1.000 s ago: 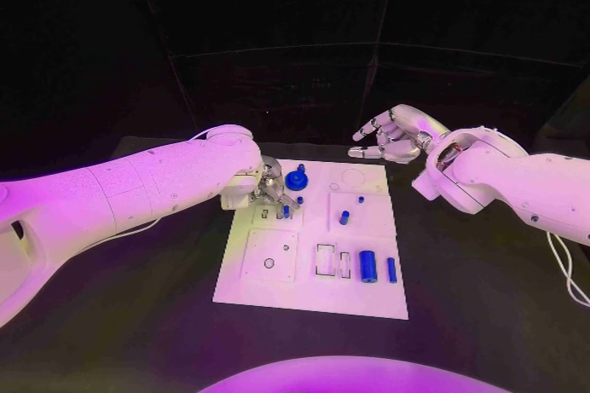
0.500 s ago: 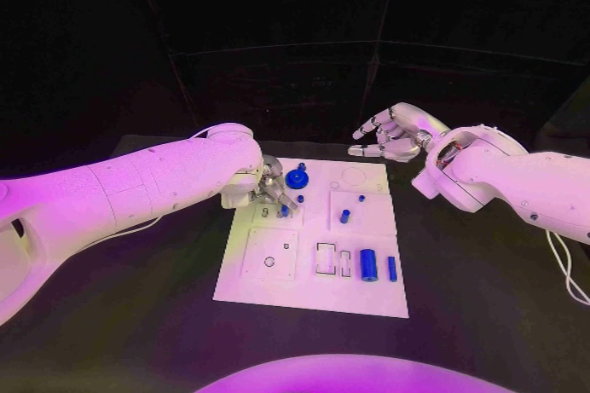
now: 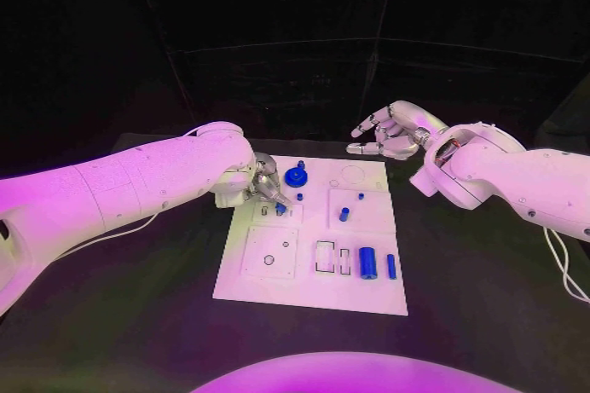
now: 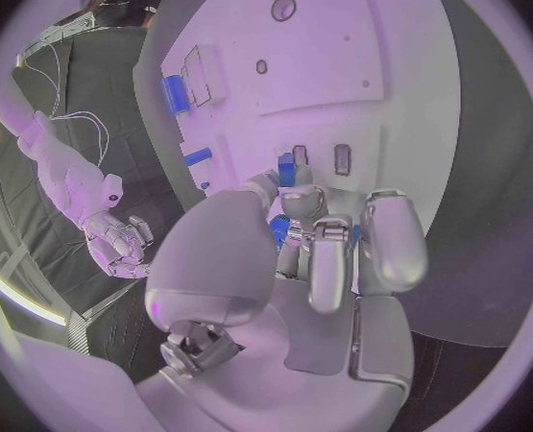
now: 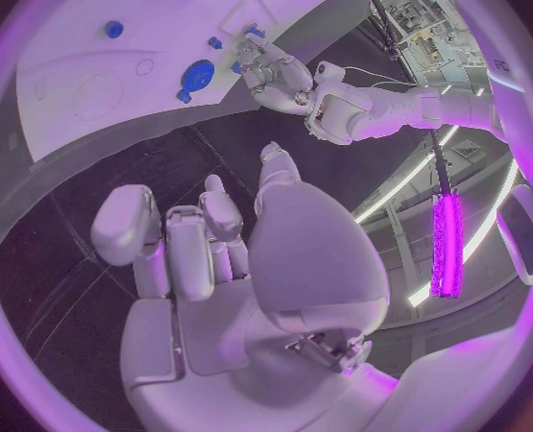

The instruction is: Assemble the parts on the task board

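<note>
L hand (image 3: 263, 188) was at the far-left part of the task board (image 3: 308, 282), fingers pinched on a small blue part (image 3: 280, 208) held right over a slot there. Judged step: seating that part. Next move prob. needs it lined up w/ the slot, then pressed straight down. R hand (image 3: 387, 133) hovered past the board's far-right corner, fingers mostly curled, holding nothing.
</note>
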### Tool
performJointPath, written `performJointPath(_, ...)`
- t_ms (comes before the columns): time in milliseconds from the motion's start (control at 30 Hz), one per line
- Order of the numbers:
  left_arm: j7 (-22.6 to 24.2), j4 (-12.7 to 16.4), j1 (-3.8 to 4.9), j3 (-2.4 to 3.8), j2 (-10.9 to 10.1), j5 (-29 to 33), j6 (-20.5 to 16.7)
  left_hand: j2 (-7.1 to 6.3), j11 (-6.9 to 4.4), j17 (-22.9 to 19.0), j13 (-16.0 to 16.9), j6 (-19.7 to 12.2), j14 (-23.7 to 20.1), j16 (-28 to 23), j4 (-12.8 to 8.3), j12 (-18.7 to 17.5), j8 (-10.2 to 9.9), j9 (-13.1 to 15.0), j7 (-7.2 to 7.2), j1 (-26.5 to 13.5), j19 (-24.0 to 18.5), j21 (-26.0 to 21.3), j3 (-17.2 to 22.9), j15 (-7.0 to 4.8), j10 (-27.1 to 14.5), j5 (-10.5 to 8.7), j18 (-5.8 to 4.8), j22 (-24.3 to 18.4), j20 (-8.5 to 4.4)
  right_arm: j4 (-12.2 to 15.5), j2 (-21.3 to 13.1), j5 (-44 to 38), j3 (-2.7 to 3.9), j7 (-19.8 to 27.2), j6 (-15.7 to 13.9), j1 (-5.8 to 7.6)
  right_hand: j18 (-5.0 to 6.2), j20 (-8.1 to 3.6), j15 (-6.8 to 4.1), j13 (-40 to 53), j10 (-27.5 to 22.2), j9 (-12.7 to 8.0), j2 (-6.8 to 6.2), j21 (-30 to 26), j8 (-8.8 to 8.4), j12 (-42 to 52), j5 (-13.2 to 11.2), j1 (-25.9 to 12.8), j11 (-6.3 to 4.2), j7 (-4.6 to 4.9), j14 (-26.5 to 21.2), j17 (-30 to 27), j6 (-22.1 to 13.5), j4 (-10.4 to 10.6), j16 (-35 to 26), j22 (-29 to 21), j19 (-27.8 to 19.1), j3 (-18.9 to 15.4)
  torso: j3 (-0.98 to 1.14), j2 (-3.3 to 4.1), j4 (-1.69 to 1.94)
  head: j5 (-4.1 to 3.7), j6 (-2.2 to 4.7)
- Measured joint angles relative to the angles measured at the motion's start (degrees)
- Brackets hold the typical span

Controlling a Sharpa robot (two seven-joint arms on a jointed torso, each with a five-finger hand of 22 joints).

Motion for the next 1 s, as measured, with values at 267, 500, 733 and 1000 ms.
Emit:
performJointPath(267,0.6,3.0,0.0,0.0,-2.3,0.7,-2.3,-3.4,-0.32,0.0,-0.4,0.0,0.0,0.0,-1.9,-0.2,1.2,1.5,0.02,-4.4,0.0,0.0,9.1,0.0,0.3,-0.29,0.0,0.3,0.0,0.0,0.0,0.2,0.0,0.1,0.1,0.0,0.0,0.0,0.0,-0.1,0.0,0.0,0.0,-0.2,0.0,0.0,0.3,0.0,0.0,0.0,0.0,0.0,0.0,0.0,0.0,0.0,0.0,0.0,0.02,-0.02,0.05,0.2,-0.01)
performJointPath(500,1.5,6.2,-0.39,0.0,-4.3,-0.5,-7.2,-3.89,-0.34,0.0,-0.3,0.0,0.0,0.0,-2.2,-0.2,1.5,2.1,0.03,-4.9,0.0,0.0,10.2,0.0,0.8,-0.35,0.0,0.6,0.0,0.0,-0.1,0.4,0.0,0.1,0.1,0.0,0.0,0.0,0.0,-0.1,0.0,0.0,0.23,-0.2,0.0,0.0,0.3,-0.2,0.0,0.0,0.0,0.0,0.0,0.2,0.0,-0.1,0.0,-0.2,0.01,-0.04,0.12,0.4,-0.1)
performJointPath(733,2.0,8.2,-1.56,-0.12,-5.4,-2.3,-12.3,-4.03,-0.4,0.0,-0.2,0.0,0.0,0.0,-2.5,-0.2,1.8,2.2,0.03,-5.2,0.0,0.0,10.8,0.0,0.8,-0.51,0.0,0.9,0.0,0.0,-0.4,0.5,0.0,0.2,0.1,0.0,0.0,0.0,0.0,-0.1,0.0,0.0,0.22,-0.2,0.0,0.0,0.3,-0.2,0.0,0.0,0.0,0.0,0.0,0.1,0.0,-0.1,0.0,-0.1,0.02,-0.07,0.19,0.48,-0.23)
performJointPath(1000,1.9,8.4,-2.7,-0.81,-5.4,-4.3,-14.9,-4.23,-0.4,0.0,-0.4,0.0,0.0,0.0,-2.4,-0.2,1.9,2.3,0.04,-5.4,0.0,0.0,11.0,0.0,0.8,-0.53,0.0,1.0,0.0,-0.1,-0.4,0.6,0.0,0.3,0.1,0.0,0.0,0.0,0.0,-0.1,0.0,0.0,0.22,-0.2,0.0,0.0,0.3,-0.2,0.0,0.0,0.0,0.0,0.0,0.2,0.0,-0.1,0.0,-0.1,0.02,-0.04,0.09,0.71,-0.23)
